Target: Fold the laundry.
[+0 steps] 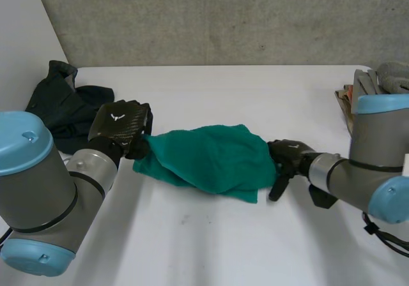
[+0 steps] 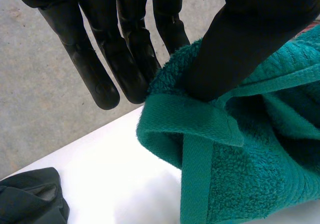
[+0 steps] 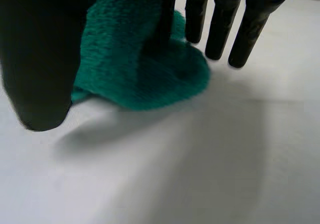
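Now | green towel [image 1: 208, 158] lies bunched on the table [image 1: 211, 248], slack between the hands | left hand [image 1: 121, 121] pinches one hemmed end, thumb against straight fingers | right hand [image 1: 289, 153] rests open at the opposite end | risk: the shallow thumb hold may slip if the towel is pulled taut; the dark garment [image 1: 61, 107] near the towel's left-held end could snag.

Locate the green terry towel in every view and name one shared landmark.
Head view: green terry towel mid-table, held by the left hand, with the right hand open at its other end.
Left wrist view: hemmed corner pinched under the left hand's thumb.
Right wrist view: its end loose between the right hand's thumb and fingers.
Shared landmark: the white table.
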